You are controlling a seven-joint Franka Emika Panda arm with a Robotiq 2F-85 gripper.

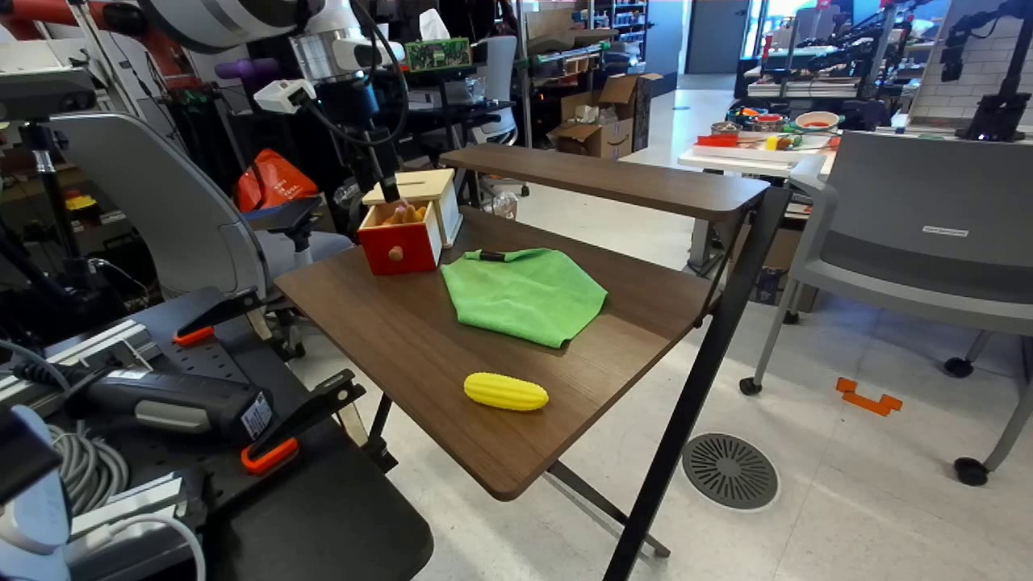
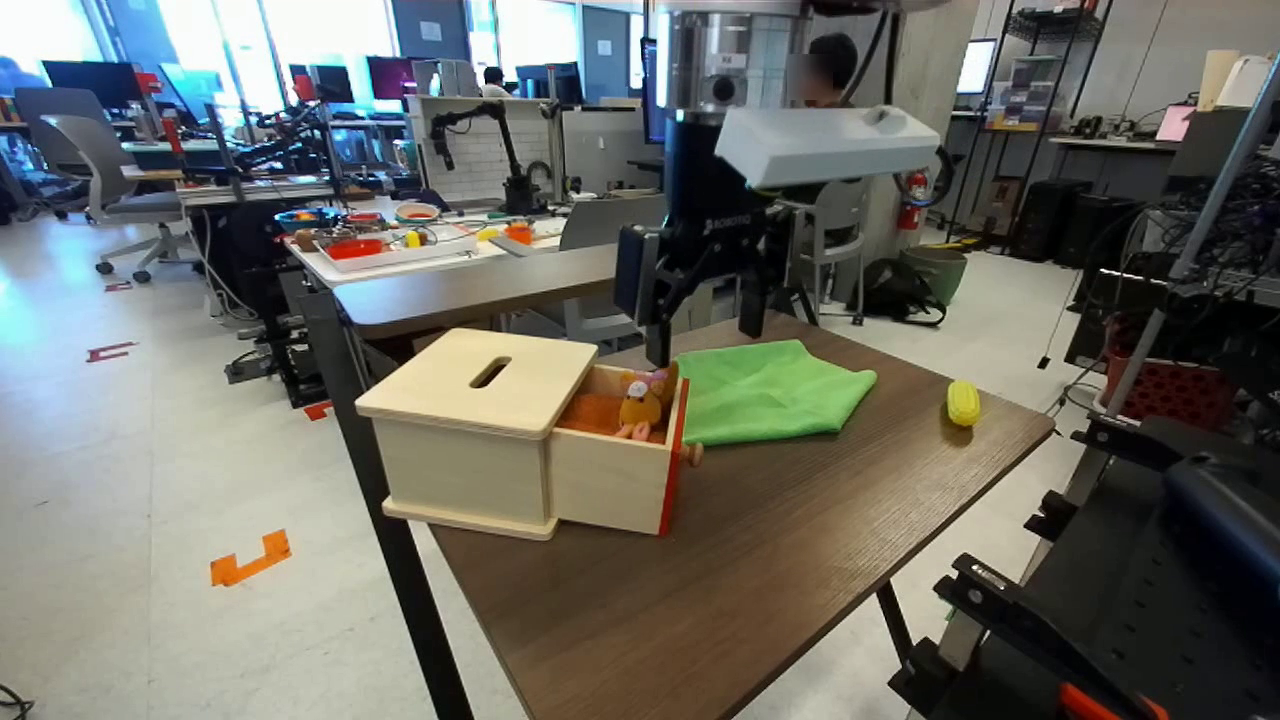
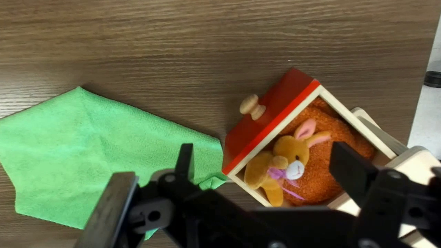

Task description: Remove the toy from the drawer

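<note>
The toy is a small tan-orange plush rabbit with pink ears and a purple bow. It lies on a bed of orange cloth inside the open drawer, and shows in the wrist view (image 3: 291,150) and both exterior views (image 1: 413,215) (image 2: 640,403). The drawer has a red front (image 3: 272,110), a round wooden knob and pale wooden sides (image 2: 610,485); it is pulled out of its pale wooden box (image 2: 465,470). My gripper (image 3: 262,153) is open and empty above the drawer, with its fingers wide apart. One finger is over the drawer, the other (image 2: 704,338) over the green cloth side.
A green cloth (image 1: 524,294) lies beside the drawer on the brown table (image 1: 387,323). A yellow corn-like piece (image 1: 506,391) lies near the table's far end from the drawer. A raised brown shelf (image 1: 605,177) runs along one table edge. A black cart (image 1: 323,500) stands close by.
</note>
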